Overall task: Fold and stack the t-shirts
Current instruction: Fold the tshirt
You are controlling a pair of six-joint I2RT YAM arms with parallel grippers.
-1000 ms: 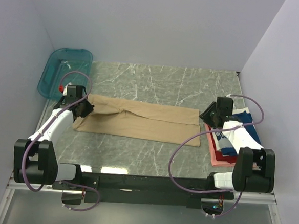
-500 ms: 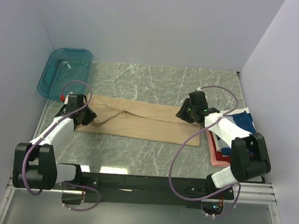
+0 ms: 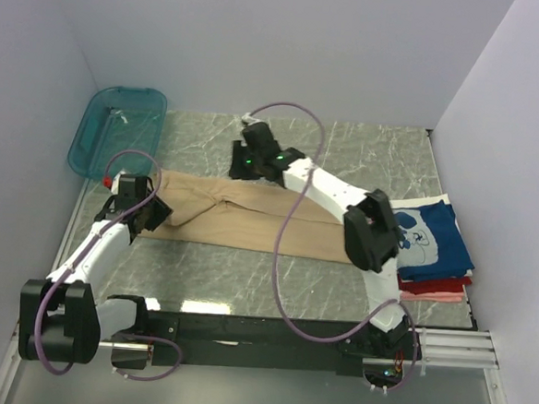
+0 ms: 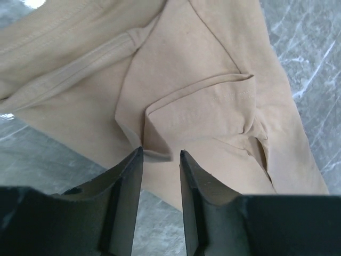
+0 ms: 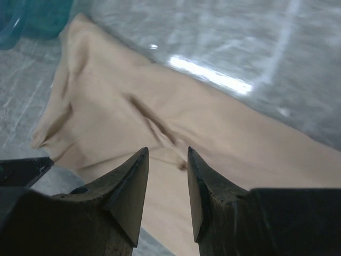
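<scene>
Grey-green marbled stone-look table top point(image 3: 347, 152) fills the floor of a small booth closed by plain pale lavender walls point(image 3: 290, 46) at the left, back and right. A translucent teal plastic basket point(image 3: 117, 127) sits at the table's far left corner. The plain tan cloth t-shirt point(image 3: 213, 218) lies flat on the middle of the table, folded into a long narrow band. Its long axis runs left to right, roughly parallel to the near edge, with its rumpled left end towards the basket side. Which end holds the collar cannot be told. The left gripper point(image 4: 161, 154) hangs over that left end, near the band's near edge. Its fingers stand a narrow gap apart with nothing pinched, and a small raised hemmed fold of the shirt lies just beyond their tips. The right gripper point(image 5: 168, 152) reaches far across the table and hovers above the band's far edge, left of its middle. Its fingers are likewise parted and empty, with creased tan cloth showing below the gap. Well apart at the right edge rests a navy blue t-shirt with white print point(image 3: 429, 241), spread on top of a pile whose red layers point(image 3: 439, 285) show along the near side.
</scene>
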